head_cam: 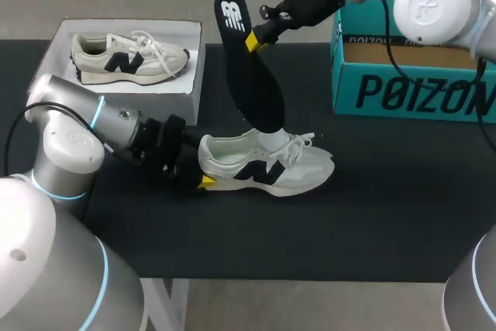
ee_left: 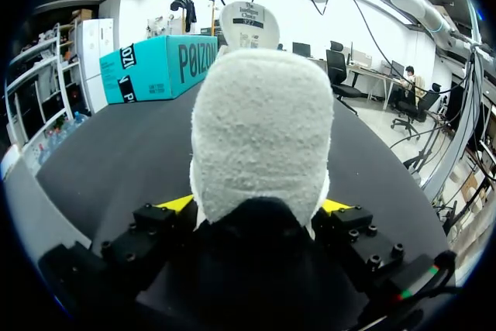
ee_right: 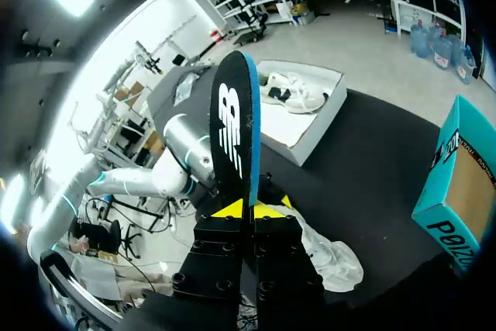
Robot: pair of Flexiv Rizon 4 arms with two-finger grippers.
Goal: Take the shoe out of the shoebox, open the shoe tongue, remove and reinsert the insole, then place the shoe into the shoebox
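A cream sneaker (head_cam: pixel 267 167) with a dark logo stands on its sole mid-table, toe to the right. My left gripper (head_cam: pixel 201 179) is at its heel; in the left wrist view the fuzzy heel (ee_left: pixel 260 137) fills the gap and both yellow fingertips (ee_left: pixel 175 204) press its sides. The black insole (head_cam: pixel 249 83) stands nearly upright, its lower end in the air above the shoe. My right gripper (head_cam: pixel 253 39) is shut on the insole's upper part. In the right wrist view the insole (ee_right: pixel 235 133) rises edge-on from between the right gripper (ee_right: pixel 246 209) tips.
A white open box (head_cam: pixel 54 50) at the back left holds a second sneaker (head_cam: pixel 128 57). A teal shoebox (head_cam: pixel 364 92) stands open at the back right. Black mat lies bare in front of the shoe.
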